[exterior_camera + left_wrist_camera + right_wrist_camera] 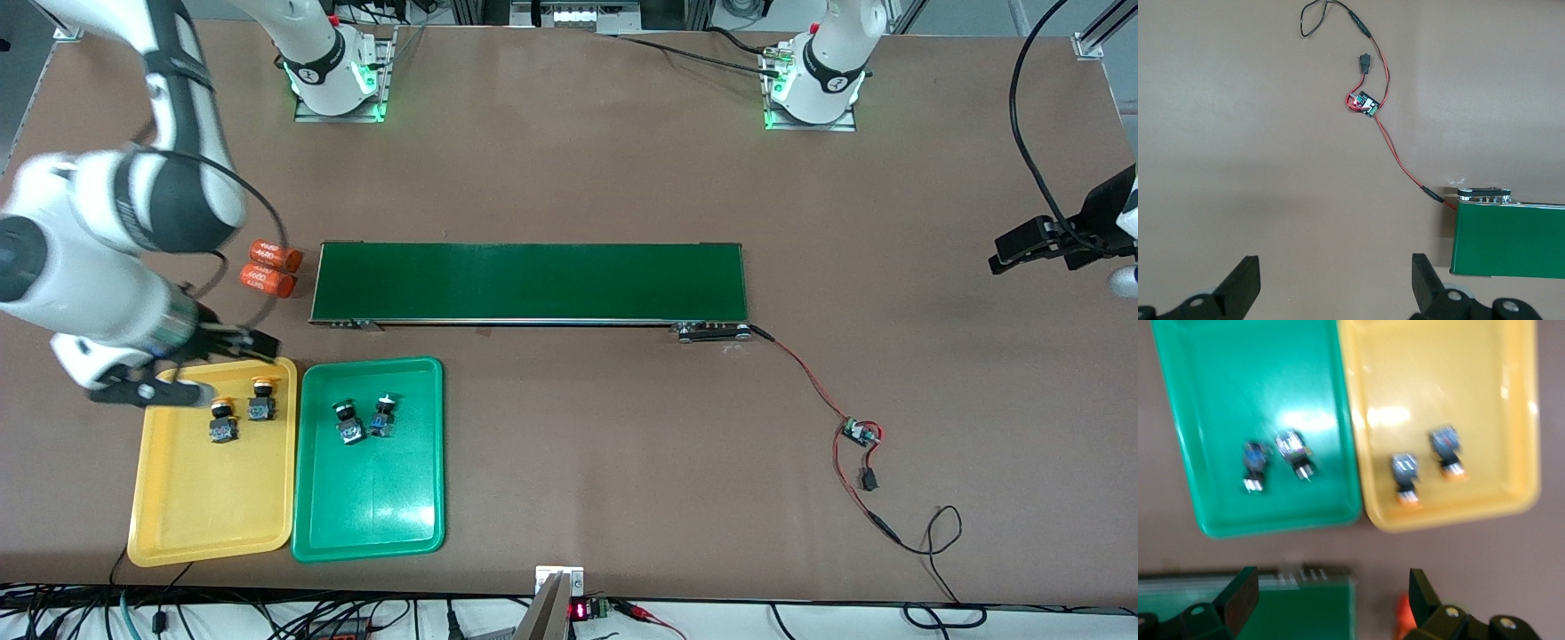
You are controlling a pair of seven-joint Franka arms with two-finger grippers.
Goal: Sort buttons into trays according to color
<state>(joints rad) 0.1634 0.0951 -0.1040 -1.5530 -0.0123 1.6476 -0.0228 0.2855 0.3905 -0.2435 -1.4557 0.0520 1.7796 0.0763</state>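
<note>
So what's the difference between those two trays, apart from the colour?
The yellow tray lies at the right arm's end of the table; the green tray lies beside it, toward the middle. The yellow tray holds two orange-capped buttons, the green tray two green-capped buttons. Both are shallow, similar in size, with rounded corners.

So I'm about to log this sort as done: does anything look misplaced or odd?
Nothing stands out. Both yellow-capped buttons lie in the yellow tray, both green-capped buttons in the green tray, none spilled on the table.

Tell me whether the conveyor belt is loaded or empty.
Empty: the conveyor belt shows bare green; all four buttons lie in the trays.
</note>
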